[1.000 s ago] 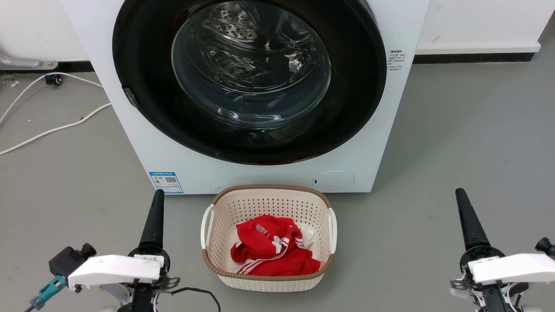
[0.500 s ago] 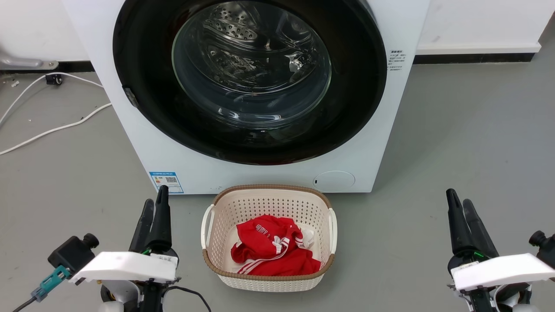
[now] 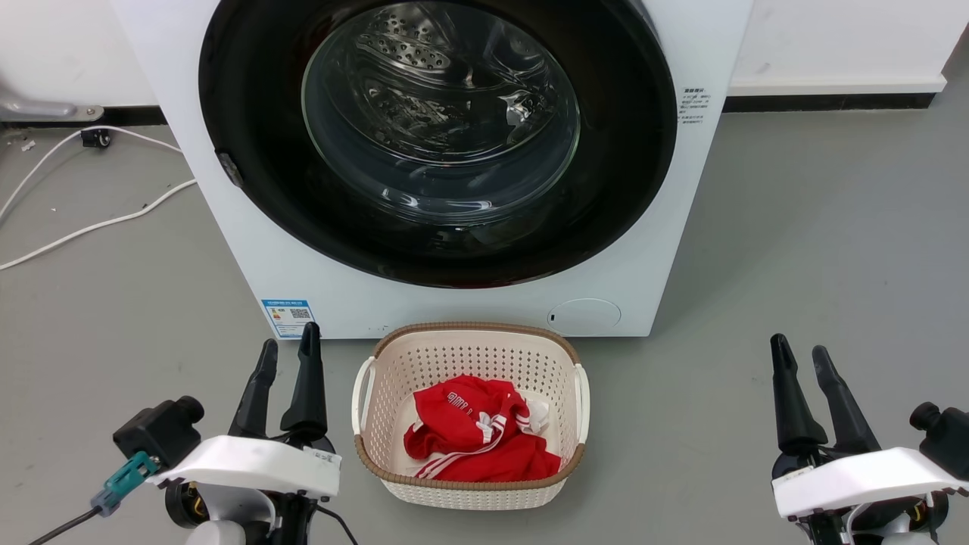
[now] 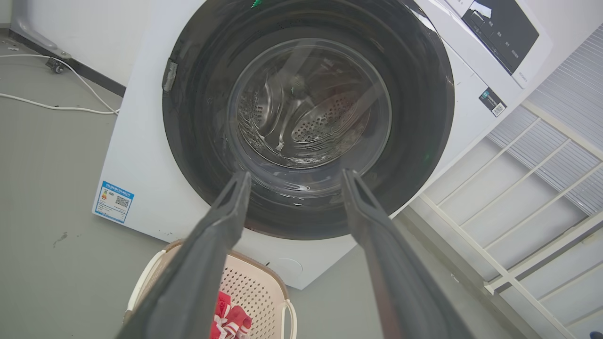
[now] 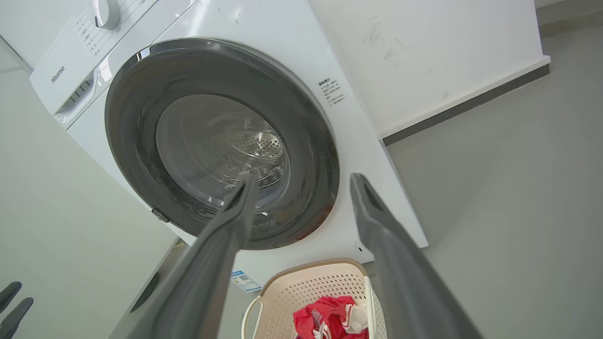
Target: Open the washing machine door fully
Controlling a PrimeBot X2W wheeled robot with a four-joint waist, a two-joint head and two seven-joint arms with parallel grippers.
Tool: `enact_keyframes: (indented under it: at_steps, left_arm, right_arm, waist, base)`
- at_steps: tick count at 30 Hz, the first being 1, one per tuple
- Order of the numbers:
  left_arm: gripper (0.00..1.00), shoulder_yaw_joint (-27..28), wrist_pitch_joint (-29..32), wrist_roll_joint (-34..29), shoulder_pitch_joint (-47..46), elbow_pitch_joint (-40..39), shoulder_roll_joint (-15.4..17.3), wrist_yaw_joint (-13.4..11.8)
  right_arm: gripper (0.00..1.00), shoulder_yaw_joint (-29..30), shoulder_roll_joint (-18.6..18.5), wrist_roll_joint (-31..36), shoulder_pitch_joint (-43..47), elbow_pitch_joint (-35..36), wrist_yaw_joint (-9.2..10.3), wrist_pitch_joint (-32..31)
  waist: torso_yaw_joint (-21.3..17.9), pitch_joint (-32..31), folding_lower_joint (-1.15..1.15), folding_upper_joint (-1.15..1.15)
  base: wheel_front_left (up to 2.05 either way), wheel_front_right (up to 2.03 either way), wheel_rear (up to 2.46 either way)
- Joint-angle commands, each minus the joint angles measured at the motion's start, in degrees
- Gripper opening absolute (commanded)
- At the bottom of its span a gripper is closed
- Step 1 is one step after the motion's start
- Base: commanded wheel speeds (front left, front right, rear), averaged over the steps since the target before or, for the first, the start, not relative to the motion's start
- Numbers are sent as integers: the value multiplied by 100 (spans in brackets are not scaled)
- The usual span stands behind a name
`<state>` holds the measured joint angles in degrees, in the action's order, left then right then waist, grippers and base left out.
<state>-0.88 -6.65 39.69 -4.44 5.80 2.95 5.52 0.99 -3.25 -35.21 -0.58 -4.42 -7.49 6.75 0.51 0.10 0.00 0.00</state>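
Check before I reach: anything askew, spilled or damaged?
Nothing stands out. The washing machine door is shut, the basket stands upright holding red clothing, and the left pincer and right pincer are open, touching nothing.

**Where my three cameras look**

My head camera looks forward and down from above at the front of the washing machine (image 3: 265, 257), the floor (image 3: 795, 227) and the basket (image 3: 469, 328) before it. Each wrist camera sits low, tilted, facing up along its own fingers: the left end effector (image 4: 296, 173) from the left, the right end effector (image 5: 305, 176) from the right. All three views share the washing machine door (image 3: 621, 151) and the basket.
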Motion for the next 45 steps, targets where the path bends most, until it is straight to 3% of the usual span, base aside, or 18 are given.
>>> enact_keyframes:
  at_steps: [1,21,45]
  left_arm:
    - [100,-29,-61,-251,-99,-70,13,-15]
    - [100,-408,-353,-1918,-144,28,150,-335]
    - [100,-742,-641,-3035,-138,12,288,-765]
  right_arm:
    - [100,-22,7,224,7,78,0,60]
    - [100,-65,21,1559,87,77,0,137]
    - [100,-91,35,2676,175,118,1,149]
  waist:
    - [3,-2,0,0]
    - [21,-18,0,0]
    - [49,-40,0,0]
  base:
    - [0,0,0]
    - [0,0,0]
    - [0,0,0]
